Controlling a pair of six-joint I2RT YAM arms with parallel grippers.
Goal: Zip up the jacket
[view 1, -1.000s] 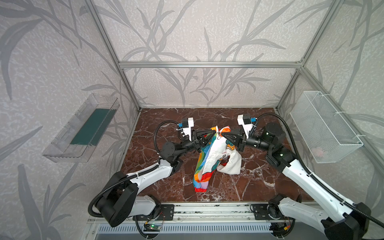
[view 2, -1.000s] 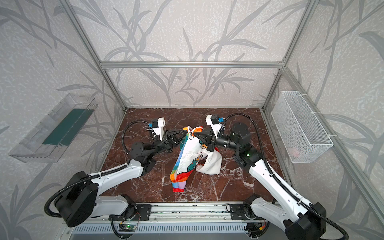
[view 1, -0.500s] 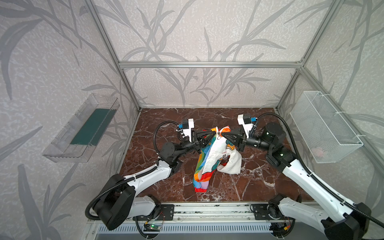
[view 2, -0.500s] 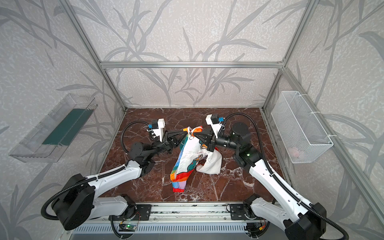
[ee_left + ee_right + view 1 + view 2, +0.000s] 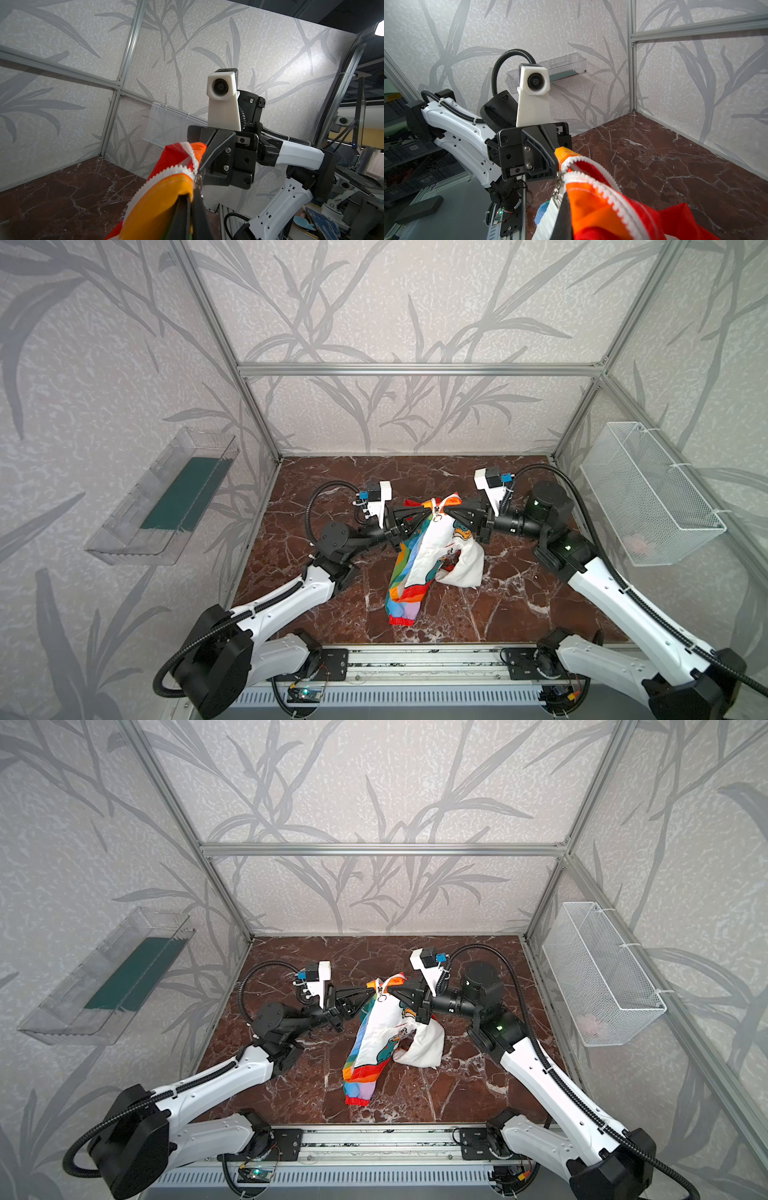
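Both arms meet mid-scene, above the middle of the tabletop (image 5: 332,485). The jacket (image 5: 428,549) hangs between them, lifted by its upper edge. Its lower part trails down, and a rainbow-striped sleeve with a red cuff (image 5: 401,620) lies on the marble toward the front rail.

The left end effector (image 5: 427,514) is pressed together on the jacket's orange fabric, just beside the white zipper teeth. The right end effector (image 5: 448,514) is likewise clamped on the jacket from the opposite side, tips nearly touching the left's.

The metal zipper slider (image 5: 197,180) sits between the two tips, and its pull ring (image 5: 436,518) dangles below. In the right wrist view the teeth (image 5: 593,182) part into two rows past the slider.

White fabric with a teal print faces up in both top views.

A wire basket (image 5: 648,497) hangs on the right wall and a clear bin (image 5: 166,497) on the left wall, both well apart from the jacket.
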